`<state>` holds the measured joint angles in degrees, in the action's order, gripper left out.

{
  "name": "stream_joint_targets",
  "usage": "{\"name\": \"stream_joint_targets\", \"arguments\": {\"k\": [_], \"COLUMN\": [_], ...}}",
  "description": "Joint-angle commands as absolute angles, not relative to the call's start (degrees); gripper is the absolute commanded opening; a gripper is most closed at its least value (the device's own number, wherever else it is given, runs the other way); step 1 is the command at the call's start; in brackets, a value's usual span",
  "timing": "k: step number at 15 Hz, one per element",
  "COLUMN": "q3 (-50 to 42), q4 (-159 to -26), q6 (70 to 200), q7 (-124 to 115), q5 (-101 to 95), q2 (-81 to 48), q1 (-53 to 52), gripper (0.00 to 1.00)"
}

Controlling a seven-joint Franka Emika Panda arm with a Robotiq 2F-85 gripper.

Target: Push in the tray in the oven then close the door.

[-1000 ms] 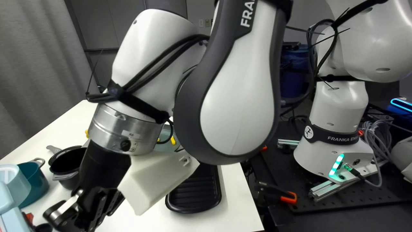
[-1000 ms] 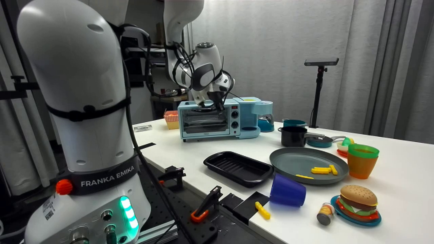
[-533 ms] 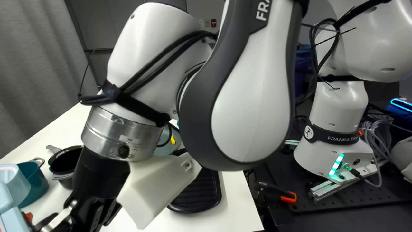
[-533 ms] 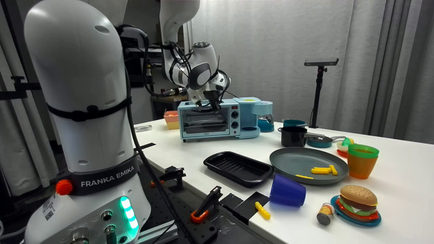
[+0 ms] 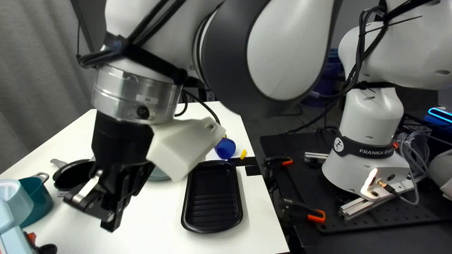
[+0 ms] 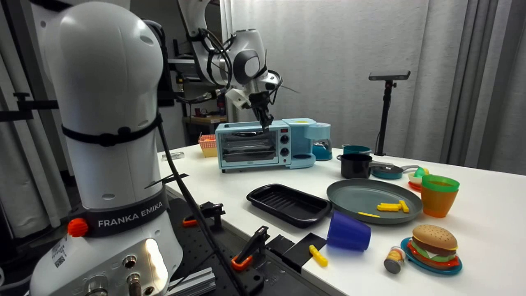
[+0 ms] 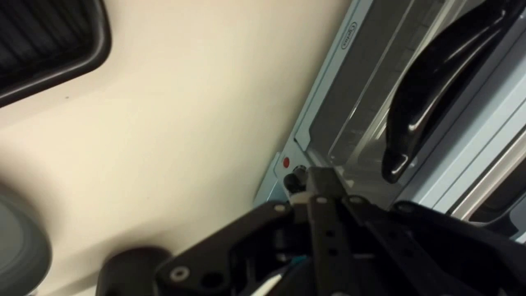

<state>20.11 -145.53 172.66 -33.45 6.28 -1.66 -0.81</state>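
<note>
My pincer (image 7: 326,181) is narrow, tips together and nothing held between them; it hangs near the front of the oven (image 6: 284,145), toward the end with the knobs (image 7: 292,183). Just past my tips in the wrist view runs the black handle (image 7: 429,78), apart from them as far as I can tell. Behind the handle the door (image 6: 249,148) stands upright and looks closed, so I judge the last push nearly or fully done. Whether the tray is home behind the glass (image 7: 365,74) I cannot make out. If any gap remains, I should press straight in, high on the door beside the handle, slowly, tips together, and off the knobs; if none, rise clear of the handle before swinging away. Farther out on the counter (image 6: 222,185) lies the ribbed pan (image 6: 287,203), well apart.
</note>
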Motion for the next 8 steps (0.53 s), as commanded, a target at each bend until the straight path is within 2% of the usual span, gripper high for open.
{"name": "stream_joint_targets", "arguments": {"k": [1,8], "q3": [19.0,17.1], "q4": [-146.9,-143.2], "q6": [161.8,143.0], "q7": [-40.4,-35.8], "q5": [-5.7,-7.6], "q2": [7.4,14.1], "q1": [-0.3,-3.8], "gripper": [0.00,0.00]}}
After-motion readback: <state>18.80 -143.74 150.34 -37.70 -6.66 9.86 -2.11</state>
